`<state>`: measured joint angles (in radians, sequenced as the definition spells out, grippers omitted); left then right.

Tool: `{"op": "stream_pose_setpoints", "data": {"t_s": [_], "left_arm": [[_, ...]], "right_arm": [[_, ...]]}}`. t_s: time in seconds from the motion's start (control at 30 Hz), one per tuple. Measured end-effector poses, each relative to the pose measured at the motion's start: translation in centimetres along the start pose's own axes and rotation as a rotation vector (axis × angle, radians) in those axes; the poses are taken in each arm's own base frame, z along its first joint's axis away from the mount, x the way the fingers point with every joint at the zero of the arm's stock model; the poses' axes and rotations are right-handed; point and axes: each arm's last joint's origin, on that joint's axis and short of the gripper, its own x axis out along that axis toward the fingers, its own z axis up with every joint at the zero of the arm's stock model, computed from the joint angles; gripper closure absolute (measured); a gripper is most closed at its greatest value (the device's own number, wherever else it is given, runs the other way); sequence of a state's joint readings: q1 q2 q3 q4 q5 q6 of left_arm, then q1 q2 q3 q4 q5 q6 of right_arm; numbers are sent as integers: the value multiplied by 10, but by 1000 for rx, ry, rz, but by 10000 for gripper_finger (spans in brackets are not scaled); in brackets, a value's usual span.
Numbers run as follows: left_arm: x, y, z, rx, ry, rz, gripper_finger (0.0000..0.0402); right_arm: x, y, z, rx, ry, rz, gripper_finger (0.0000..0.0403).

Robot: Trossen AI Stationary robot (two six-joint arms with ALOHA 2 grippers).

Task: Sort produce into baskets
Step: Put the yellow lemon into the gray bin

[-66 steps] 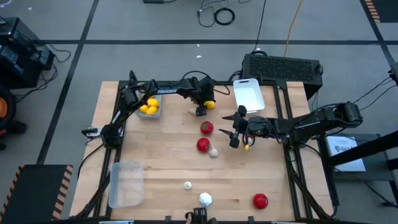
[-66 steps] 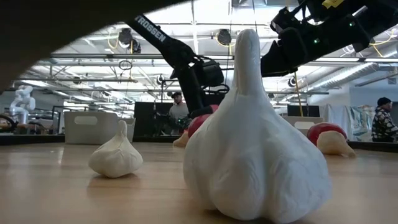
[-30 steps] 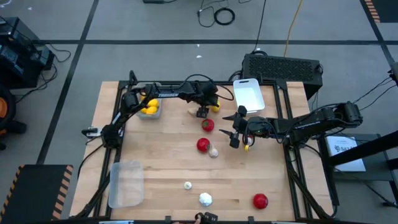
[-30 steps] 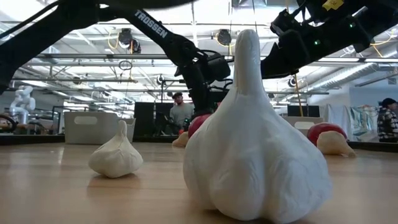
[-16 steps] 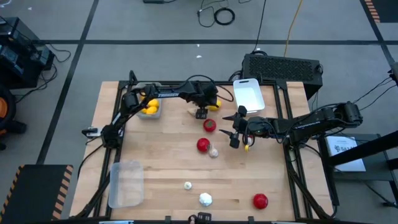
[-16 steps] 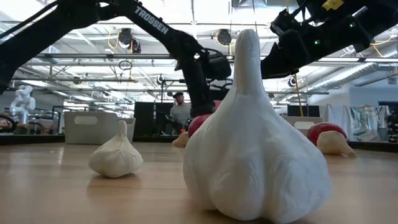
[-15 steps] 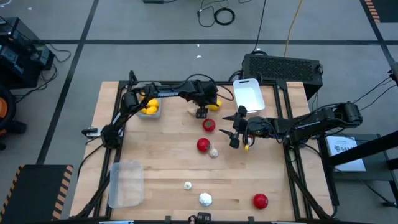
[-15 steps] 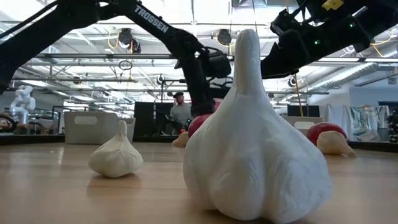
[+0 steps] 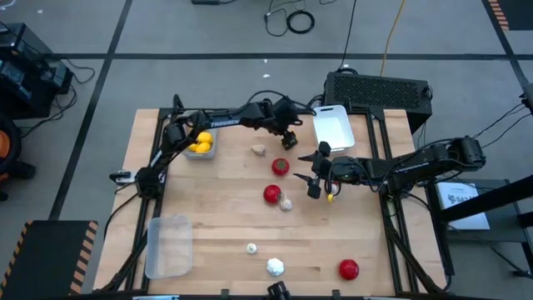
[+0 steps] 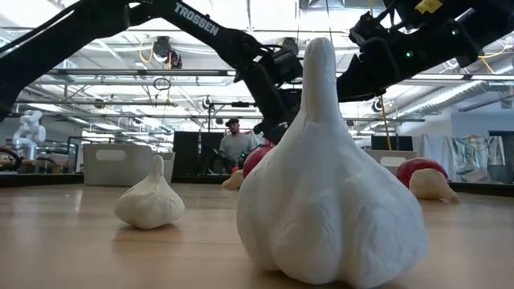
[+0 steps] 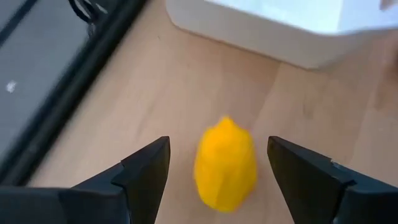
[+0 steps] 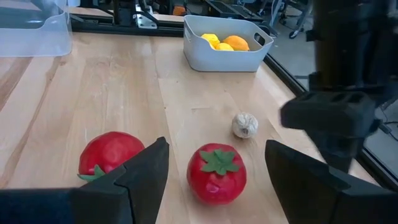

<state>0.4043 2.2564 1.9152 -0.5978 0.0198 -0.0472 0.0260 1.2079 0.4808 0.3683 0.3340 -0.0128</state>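
A yellow lemon (image 11: 225, 163) lies on the table just left of the white basket (image 9: 333, 127). My left gripper (image 9: 289, 138) is open above it, with one finger on each side of the lemon and a gap to both. In the high view the gripper hides the lemon. My right gripper (image 9: 315, 171) is open and empty at the table's middle right, facing two red tomatoes (image 12: 216, 172) (image 12: 112, 155). The grey basket (image 9: 200, 143) at the far left holds several lemons. The clear basket (image 9: 169, 246) stands at the near left.
A garlic bulb (image 9: 260, 150) lies left of my left gripper and another (image 9: 286, 202) lies beside the nearer tomato (image 9: 271, 194). Two more bulbs (image 9: 251, 247) (image 9: 274, 267) and a third tomato (image 9: 348, 269) lie near the front edge. A person stands in the room beyond the table.
My left gripper has moved toward the table's right and far edges, off the garlic bulb it stood over, and now stands over the lemon. The bulb has come into view. The lemon has shifted a little to the right.
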Motion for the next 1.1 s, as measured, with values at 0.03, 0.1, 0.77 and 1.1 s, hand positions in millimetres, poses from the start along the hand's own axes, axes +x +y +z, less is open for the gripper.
{"op": "stream_pose_setpoints", "data": {"t_s": [0.03,0.1,0.77,1.1], "left_arm": [[4,-1,-1,1,0,-2,126],[10,-3,-3,6,1,-5,126],[13,-17,-7,167,30,87,126],[-85,14,-15,282,289,339,126]], "right_arm": [[0,0,0,-1,1,0,148],[0,0,-1,-8,7,0,148],[0,0,-1,-23,15,0,148],[-7,-4,-4,-83,74,-70,148]]}}
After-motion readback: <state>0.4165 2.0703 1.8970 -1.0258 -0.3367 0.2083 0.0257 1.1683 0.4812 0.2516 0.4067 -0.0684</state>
